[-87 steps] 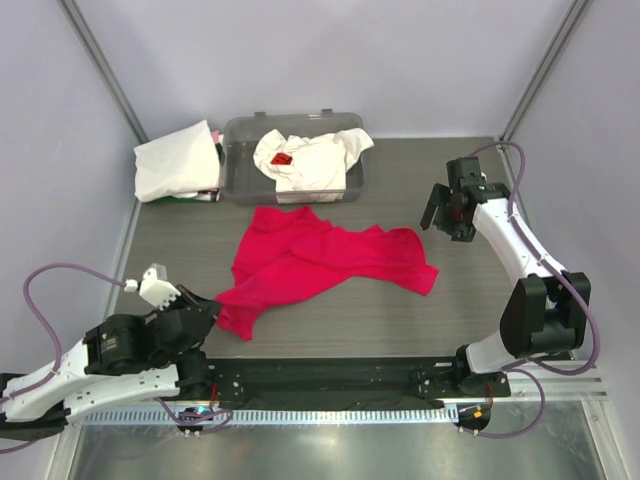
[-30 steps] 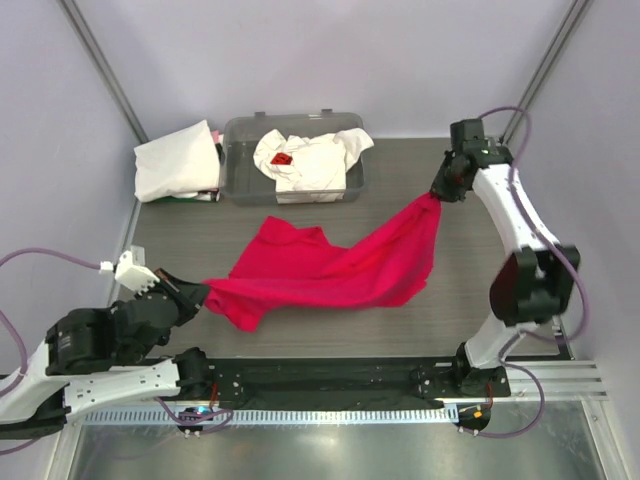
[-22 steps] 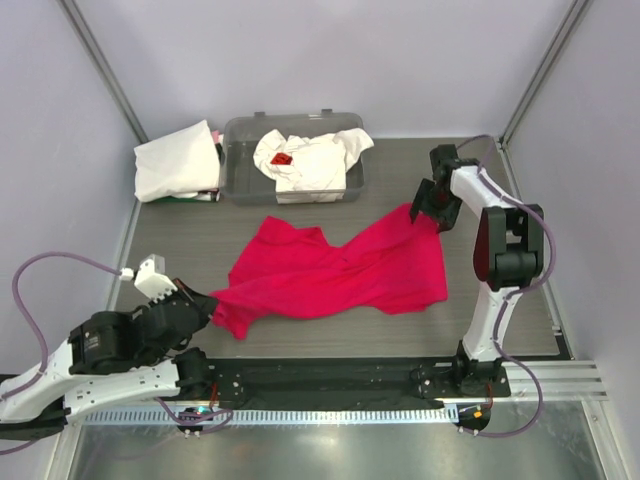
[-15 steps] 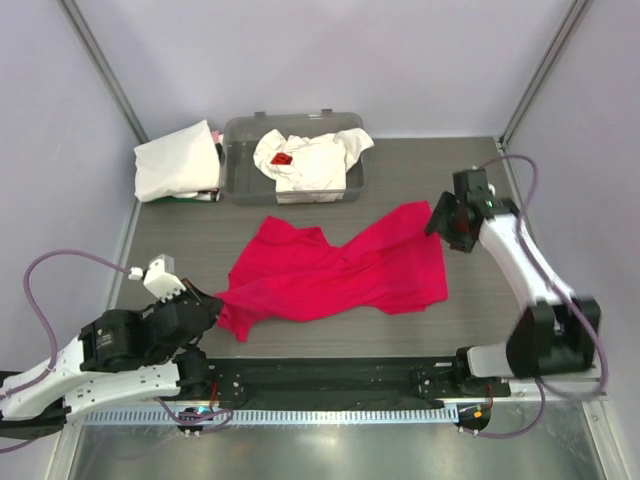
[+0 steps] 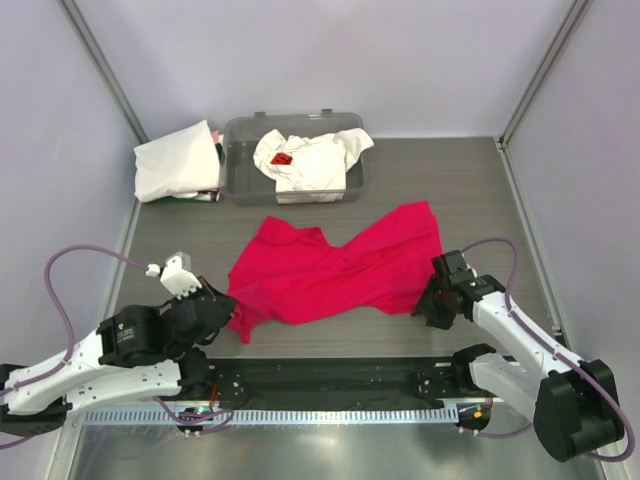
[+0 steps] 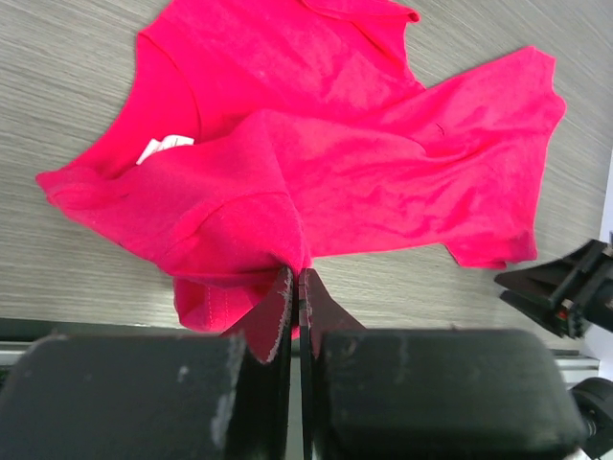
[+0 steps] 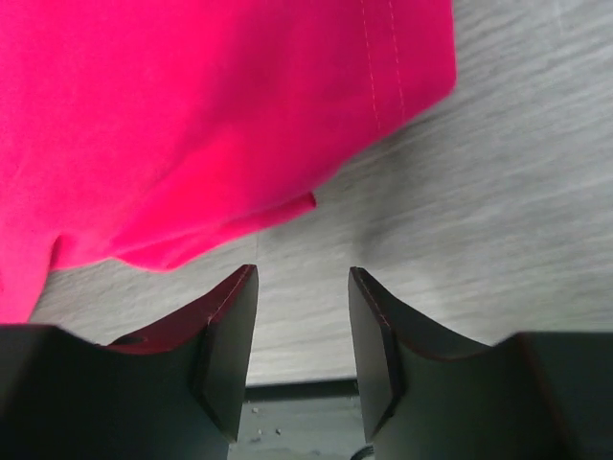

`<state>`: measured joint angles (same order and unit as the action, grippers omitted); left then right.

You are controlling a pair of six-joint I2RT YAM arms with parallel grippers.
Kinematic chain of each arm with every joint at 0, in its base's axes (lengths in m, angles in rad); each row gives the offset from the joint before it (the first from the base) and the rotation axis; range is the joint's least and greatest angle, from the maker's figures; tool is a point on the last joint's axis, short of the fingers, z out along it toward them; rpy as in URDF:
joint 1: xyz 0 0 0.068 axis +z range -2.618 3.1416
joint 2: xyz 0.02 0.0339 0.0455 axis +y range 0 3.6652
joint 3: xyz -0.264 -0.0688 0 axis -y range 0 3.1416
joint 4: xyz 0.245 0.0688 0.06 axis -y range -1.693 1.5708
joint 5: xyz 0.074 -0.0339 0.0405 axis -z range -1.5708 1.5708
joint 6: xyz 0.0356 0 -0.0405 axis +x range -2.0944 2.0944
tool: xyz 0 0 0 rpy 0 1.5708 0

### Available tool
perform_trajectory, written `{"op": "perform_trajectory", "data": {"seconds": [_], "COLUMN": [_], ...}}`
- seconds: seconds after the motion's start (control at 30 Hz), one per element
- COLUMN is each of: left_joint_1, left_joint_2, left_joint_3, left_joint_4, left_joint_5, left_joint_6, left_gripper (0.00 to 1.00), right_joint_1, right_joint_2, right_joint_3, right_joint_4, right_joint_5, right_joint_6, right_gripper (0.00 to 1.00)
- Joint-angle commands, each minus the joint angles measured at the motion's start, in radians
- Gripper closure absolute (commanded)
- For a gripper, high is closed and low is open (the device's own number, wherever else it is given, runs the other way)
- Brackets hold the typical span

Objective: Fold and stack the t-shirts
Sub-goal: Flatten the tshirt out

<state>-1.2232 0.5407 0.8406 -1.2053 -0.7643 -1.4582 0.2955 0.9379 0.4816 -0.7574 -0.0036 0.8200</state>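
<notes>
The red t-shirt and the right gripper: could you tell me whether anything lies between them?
Nothing visible does. The open right gripper faces the hem of the red t-shirt, with only a bare strip of table between them.

The crimson t-shirt (image 5: 335, 265) is plain. The white t-shirts (image 5: 310, 165) in the clear grey tub (image 5: 234, 175) perhaps run to cream, 1 with a small red mark (image 5: 284, 159). My bench (image 5: 480, 190) is grey, finely streaked. My left end effector (image 6: 296, 278) and right end effector (image 7: 302, 278) are black.
</notes>
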Motion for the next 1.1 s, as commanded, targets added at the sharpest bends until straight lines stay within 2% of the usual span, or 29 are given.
{"op": "perform_trajectory", "data": {"seconds": [0.0, 0.4, 0.43, 0.5, 0.53, 0.63, 0.7, 0.83, 0.97, 1.07], "left_joint_1": [0.002, 0.002, 0.002, 0.004, 0.002, 0.002, 0.002, 0.002, 0.002, 0.016], "left_joint_2": [-0.013, -0.11, -0.111, -0.108, -0.108, -0.101, -0.094, -0.016, 0.123, 0.235], "left_joint_3": [0.002, -0.026, -0.026, -0.025, -0.023, -0.017, -0.006, 0.041, 0.152, 0.251], "left_joint_4": [0.024, -0.05, -0.051, -0.053, -0.054, -0.056, -0.043, 0.007, 0.035, 0.055], "left_joint_5": [-0.006, -0.012, -0.012, -0.013, -0.013, -0.026, -0.033, -0.069, -0.14, -0.177], "left_joint_6": [-0.011, -0.059, -0.059, -0.059, -0.059, -0.057, -0.053, 0.01, 0.126, 0.211], "left_gripper": [1.0, 1.0, 1.0, 1.0, 1.0, 1.0, 1.0, 1.0, 0.96, 0.93], "right_joint_1": [0.004, 0.004, 0.004, 0.004, 0.004, 0.004, 0.004, 0.005, -0.012, -0.109], "right_joint_2": [0.058, 0.206, 0.222, 0.223, 0.22, 0.187, 0.153, 0.069, 0.035, 0.073], "right_joint_3": [-0.005, 0.02, 0.018, 0.006, 0.002, -0.006, 0.018, 0.156, 0.412, 0.552], "right_joint_4": [0.135, 0.244, 0.247, 0.253, 0.254, 0.247, 0.21, 0.072, -0.1, -0.14], "right_joint_5": [0.035, 0.112, 0.114, 0.114, 0.114, 0.105, 0.102, 0.131, 0.214, 0.232], "right_joint_6": [0.033, -0.007, -0.012, -0.015, -0.012, -0.013, -0.015, -0.033, -0.071, -0.14], "right_gripper": [0.52, 0.67, 0.73, 0.79, 0.88, 0.99, 0.99, 0.99, 0.99, 0.99]}}
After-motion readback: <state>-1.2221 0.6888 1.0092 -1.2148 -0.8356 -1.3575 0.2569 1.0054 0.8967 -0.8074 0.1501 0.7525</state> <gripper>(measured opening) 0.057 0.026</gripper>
